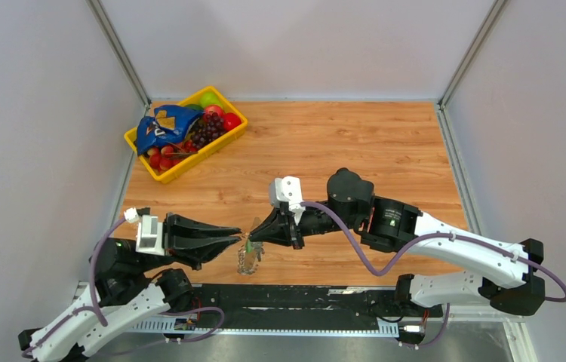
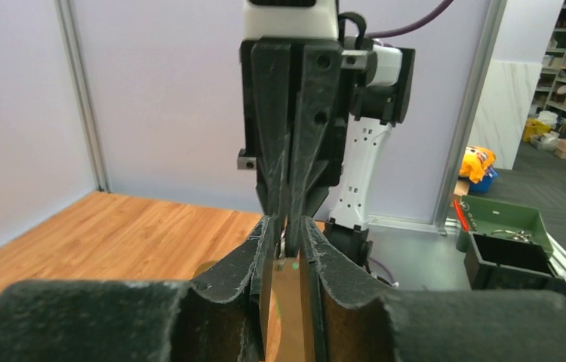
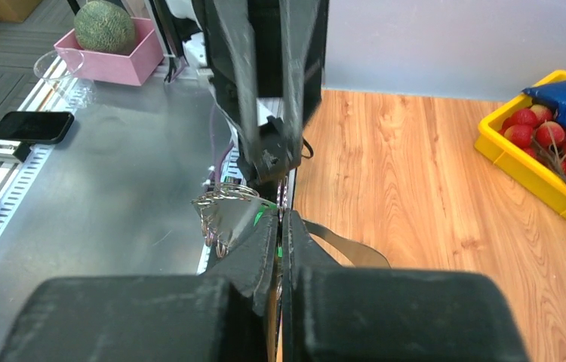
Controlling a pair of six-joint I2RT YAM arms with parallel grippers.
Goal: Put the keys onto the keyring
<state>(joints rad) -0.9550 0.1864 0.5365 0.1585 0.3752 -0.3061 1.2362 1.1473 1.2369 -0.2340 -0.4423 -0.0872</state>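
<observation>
Two grippers met tip to tip: the right gripper (image 1: 254, 235) clamped the keyring (image 1: 247, 262) steady for threading; the left gripper (image 1: 236, 238) was slightly open.

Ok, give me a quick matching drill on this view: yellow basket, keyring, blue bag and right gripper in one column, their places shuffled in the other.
Things:
1. yellow basket
2. keyring
3. blue bag
4. right gripper

Places:
A. tip to tip with the left gripper
B. far left corner of the table
C. hanging where the two grippers meet
D. lying on the fruit

Pairs: 1-B, 2-C, 3-D, 4-A
</observation>
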